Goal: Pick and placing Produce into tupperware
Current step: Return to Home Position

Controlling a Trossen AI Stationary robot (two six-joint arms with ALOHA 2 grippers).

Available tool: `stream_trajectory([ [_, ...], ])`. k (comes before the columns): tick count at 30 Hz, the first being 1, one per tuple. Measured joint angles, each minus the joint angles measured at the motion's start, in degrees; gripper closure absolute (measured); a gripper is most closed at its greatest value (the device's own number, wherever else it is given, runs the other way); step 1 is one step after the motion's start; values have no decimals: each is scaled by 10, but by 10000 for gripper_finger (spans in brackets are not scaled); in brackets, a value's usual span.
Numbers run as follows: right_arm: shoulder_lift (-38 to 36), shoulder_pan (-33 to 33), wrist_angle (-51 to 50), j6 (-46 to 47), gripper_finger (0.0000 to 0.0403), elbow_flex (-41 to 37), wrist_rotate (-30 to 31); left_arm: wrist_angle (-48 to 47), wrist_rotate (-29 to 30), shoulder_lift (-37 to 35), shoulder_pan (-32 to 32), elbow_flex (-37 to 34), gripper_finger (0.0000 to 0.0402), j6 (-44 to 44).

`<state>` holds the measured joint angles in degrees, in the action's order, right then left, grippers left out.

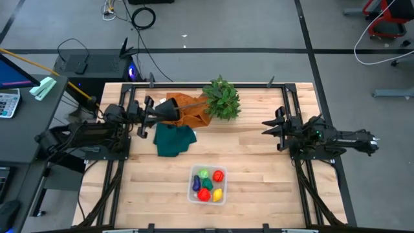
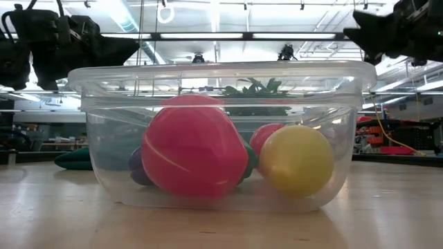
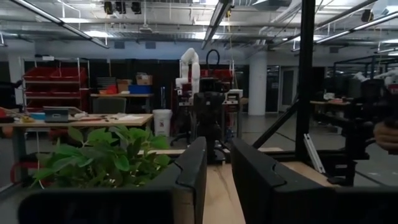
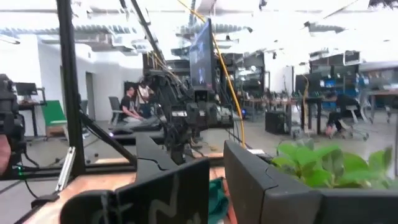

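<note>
The clear tupperware (image 1: pixel 208 185) stands on the table near its near edge and fills the low view (image 2: pixel 104 83). Inside lie the produce pieces: two red (image 1: pixel 218 175) (image 1: pixel 204 195), a light green one (image 1: pixel 204 173), a dark green one, a yellow one (image 1: pixel 218 193) and a purple one (image 1: pixel 196 184). In the low view the big red piece (image 2: pixel 194 155) and the yellow piece (image 2: pixel 296 160) rest on the tub's floor. My left gripper (image 1: pixel 176 110) (image 3: pixel 219 177) hovers nearly shut over the table's far left part. My right gripper (image 1: pixel 265 127) (image 4: pixel 216 183) hovers shut at the table's right. Both are well away from the tub.
A bushy green plant (image 1: pixel 222 98) lies on its side at the table's far middle, with an orange cloth (image 1: pixel 189 109) beside it under my left gripper and a dark green cloth (image 1: pixel 173 140) nearer. Black frame rails (image 1: pixel 291 110) run along both sides. Bare wood lies around the tub.
</note>
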<state>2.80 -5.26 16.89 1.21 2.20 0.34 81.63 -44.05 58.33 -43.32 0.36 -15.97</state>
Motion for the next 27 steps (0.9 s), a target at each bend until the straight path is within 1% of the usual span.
stream_trajectory([
  [3,-29,0,-50,13,403,0,6,-1,-3,0,-7,0,326,0],
  [9,-28,0,-80,26,403,0,11,-14,-4,0,-18,0,321,4],
  [15,-28,0,-97,37,403,0,13,-27,-10,0,-58,0,326,12],
  [18,-28,0,-106,37,403,0,13,-22,-22,-5,-77,0,331,-3],
  [20,-28,0,-107,37,403,0,13,-19,-23,-14,-80,0,334,-16],
  [22,-28,0,-107,37,403,0,14,-20,-22,-26,-65,0,335,-23],
  [24,-28,0,-107,37,403,0,14,-19,-17,-41,-30,0,334,-10],
  [27,-28,0,-107,37,403,0,14,-31,37,-61,43,0,334,41],
])
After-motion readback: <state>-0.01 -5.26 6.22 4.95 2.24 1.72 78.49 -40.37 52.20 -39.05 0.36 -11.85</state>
